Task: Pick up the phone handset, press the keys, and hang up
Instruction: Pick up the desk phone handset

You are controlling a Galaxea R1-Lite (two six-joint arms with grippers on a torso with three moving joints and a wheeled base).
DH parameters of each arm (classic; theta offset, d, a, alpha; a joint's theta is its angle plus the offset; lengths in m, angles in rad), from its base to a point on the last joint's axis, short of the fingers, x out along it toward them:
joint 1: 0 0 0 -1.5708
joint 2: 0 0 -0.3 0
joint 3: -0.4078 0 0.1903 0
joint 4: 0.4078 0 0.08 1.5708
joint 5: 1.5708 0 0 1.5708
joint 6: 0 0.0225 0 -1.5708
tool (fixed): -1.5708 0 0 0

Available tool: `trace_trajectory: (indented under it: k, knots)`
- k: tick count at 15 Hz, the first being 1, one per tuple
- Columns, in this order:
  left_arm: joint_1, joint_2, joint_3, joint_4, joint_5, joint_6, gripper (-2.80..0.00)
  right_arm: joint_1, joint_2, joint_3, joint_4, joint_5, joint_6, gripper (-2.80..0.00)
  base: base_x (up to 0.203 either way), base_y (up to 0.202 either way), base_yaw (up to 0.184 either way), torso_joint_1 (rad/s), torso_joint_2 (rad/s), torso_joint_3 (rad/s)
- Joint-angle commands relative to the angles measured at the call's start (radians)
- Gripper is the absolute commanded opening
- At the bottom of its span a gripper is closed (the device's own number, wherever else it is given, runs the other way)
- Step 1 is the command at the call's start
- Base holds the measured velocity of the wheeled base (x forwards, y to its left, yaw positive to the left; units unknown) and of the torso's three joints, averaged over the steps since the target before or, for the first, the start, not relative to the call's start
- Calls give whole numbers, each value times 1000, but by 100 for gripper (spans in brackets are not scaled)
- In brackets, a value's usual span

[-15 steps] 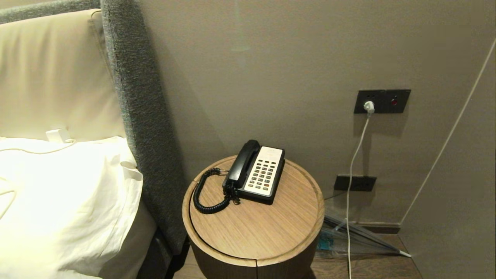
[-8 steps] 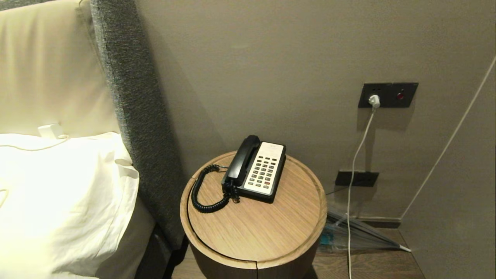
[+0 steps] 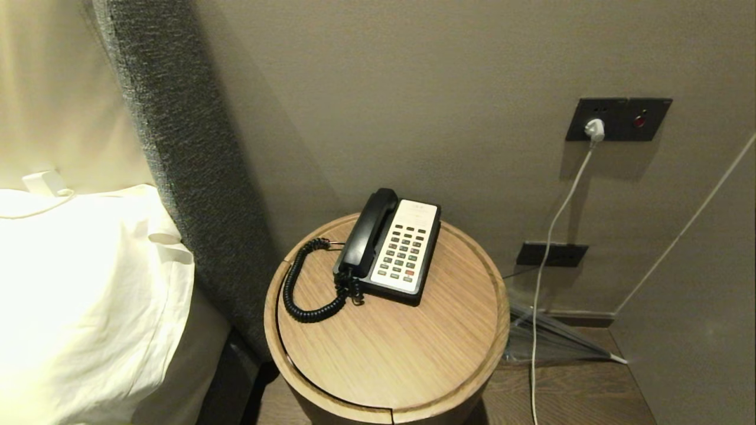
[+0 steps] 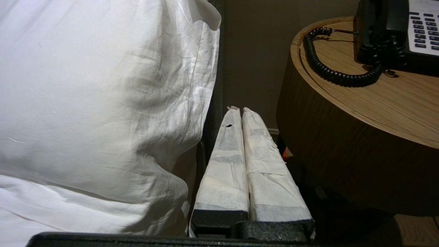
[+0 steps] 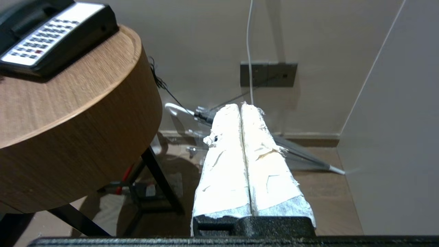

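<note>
The glossy black phone handset point(image 3: 367, 233) lies in its cradle on the left side of the black phone base point(image 3: 407, 254), whose pale keypad point(image 3: 404, 252) carries dark keys. Its coiled cord point(image 3: 304, 289) loops over the round wooden side table point(image 3: 384, 348). Neither arm shows in the head view. My left gripper point(image 4: 239, 109) is shut and empty, low between the pillow and the table's side, where the cord point(image 4: 337, 73) shows above. On the table's other side my right gripper point(image 5: 240, 105) hangs shut and empty over the floor, with the keypad point(image 5: 44, 32) above.
A white pillow point(image 3: 77, 307) and grey padded headboard point(image 3: 177, 153) stand left of the table. A white cable point(image 3: 552, 236) hangs from a wall socket point(image 3: 617, 119) on the right. A folded umbrella point(image 3: 555, 345) lies on the wooden floor by the wall.
The whole head view has shifted: table and phone now look nearer and seen from higher, the socket has risen in the picture. Phone, handset and cord lie as before.
</note>
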Motion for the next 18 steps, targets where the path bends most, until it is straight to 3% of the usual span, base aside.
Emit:
trace_trajectory:
  k: [1, 18]
  knots:
    - [0, 1, 18, -1, 0, -1, -280, 0, 1, 20, -1, 1, 1, -280, 0, 0, 0, 4, -2, -199]
    - [0, 1, 20, -1, 0, -1, -280, 0, 1, 20, -1, 1, 0, -280, 0, 0, 0, 2, 4, -199]
